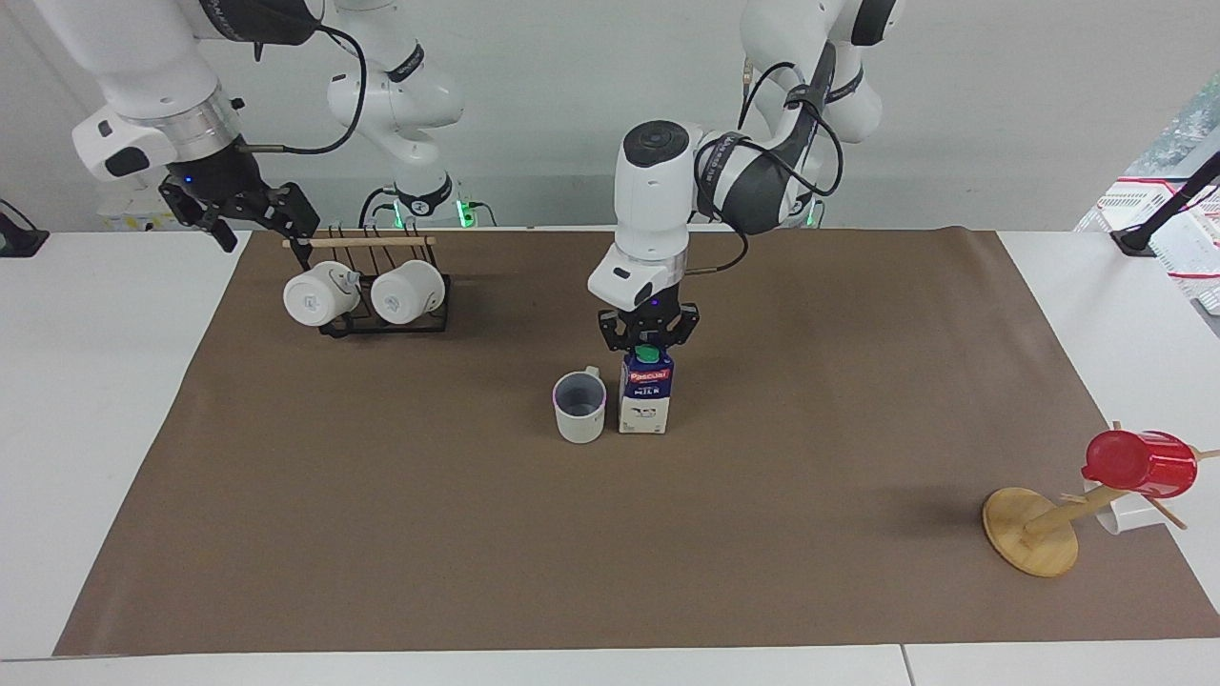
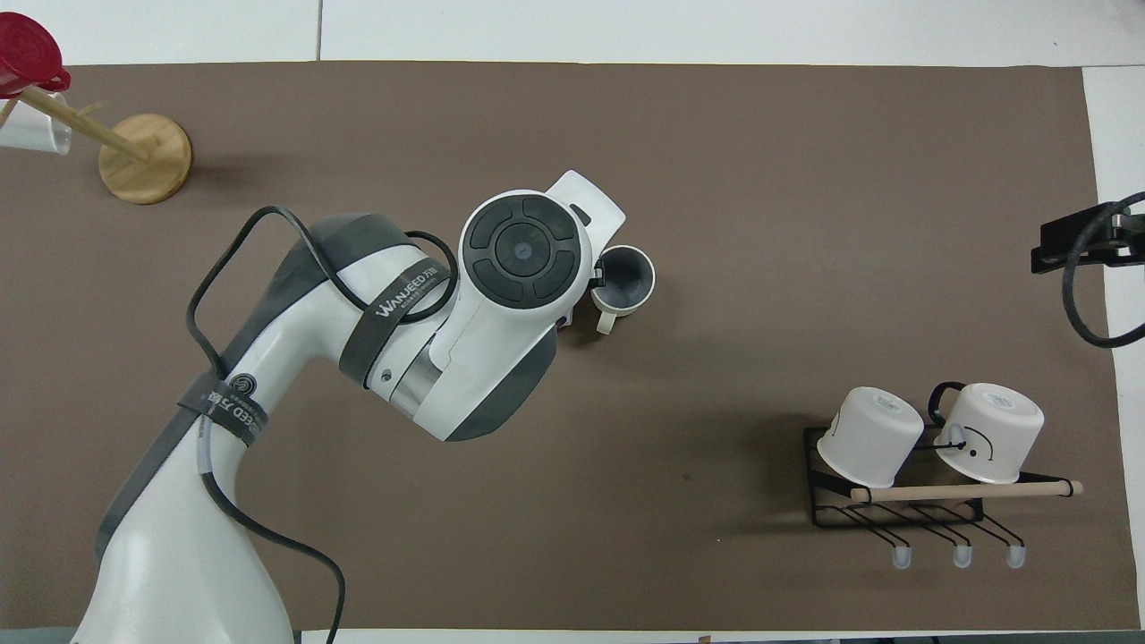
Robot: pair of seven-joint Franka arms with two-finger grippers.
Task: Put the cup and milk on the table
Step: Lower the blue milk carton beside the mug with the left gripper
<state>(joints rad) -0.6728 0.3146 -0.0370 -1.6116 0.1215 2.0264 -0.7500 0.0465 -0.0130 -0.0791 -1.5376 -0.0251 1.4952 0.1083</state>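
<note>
Across the white table (image 1: 95, 381) lies a wide brown sheet (image 1: 477, 553), with a pale wall at the robots' end. Toward the right arm's end of the table, a black wire rack (image 1: 386, 319) with two white mugs (image 1: 319, 297) sits close to the robots, and the right gripper (image 1: 250, 221) hangs in the air by the sheet's side edge, farther from the robots than that rack, fingers spread and holding nothing; that arm waits. Much bare sheet lies between the rack and the middle, and the strip farthest from the robots is open along its whole length. At the middle the cup (image 1: 579, 407) stands upright, handle toward the robots, with the milk (image 1: 646, 393) just beside it, upright on the sheet. The left arm reaches in, wrist pointing straight down, and the left gripper (image 1: 647, 340) pinches the carton's top ridge at the green cap. Toward the left arm's end, a wooden mug tree (image 1: 1034, 529) stands, carrying a red cup (image 1: 1139, 464).
</note>
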